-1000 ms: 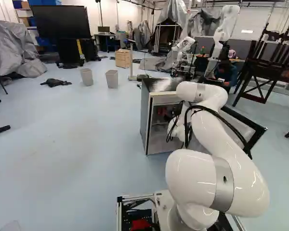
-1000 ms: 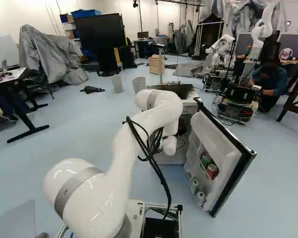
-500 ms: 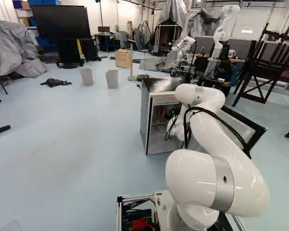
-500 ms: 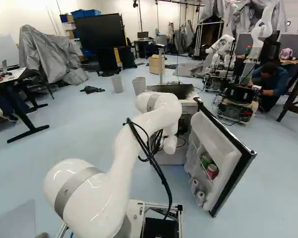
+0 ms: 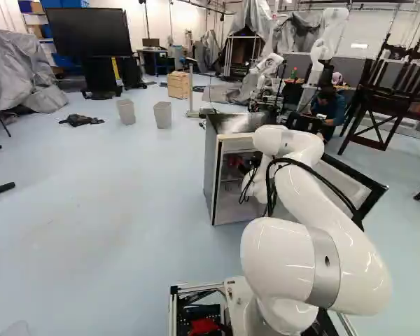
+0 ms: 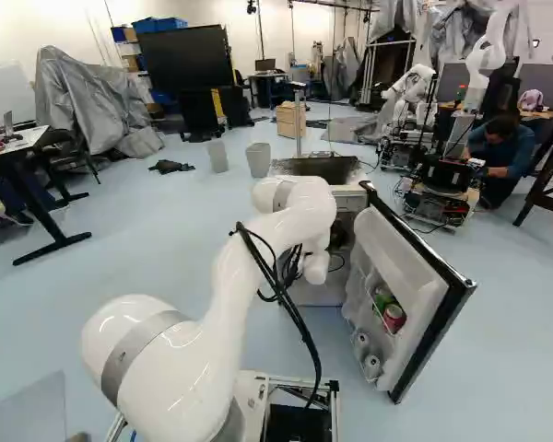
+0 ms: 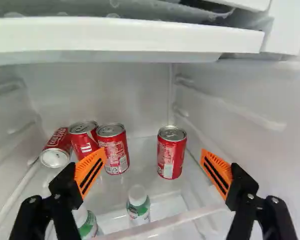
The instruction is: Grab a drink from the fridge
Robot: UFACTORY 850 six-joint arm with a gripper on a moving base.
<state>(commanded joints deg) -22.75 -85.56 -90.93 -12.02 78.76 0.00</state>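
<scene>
See-through fridge shelf [image 7: 144, 165] with four red cans [image 7: 172, 154] on it, two upright, two tilted

The far cans [image 7: 172, 154] are red, lettered white, with silver ends. Nearer bottles [image 7: 138, 205] are green and white, white-capped. The right-hand fridge door [image 6: 396, 249] is white inside, black-edged.

Looks like a robotics lab: white arm [image 6: 244, 253] near, another robot [image 6: 484, 60] far right, grey tarp [image 6: 88, 101] far left, big screen [image 6: 184, 55] far, cluttered table [image 6: 23, 140] left, overhead rail [image 6: 336, 6], wood crate [image 6: 288, 122] far, open pale floor [image 6: 166, 249].
</scene>
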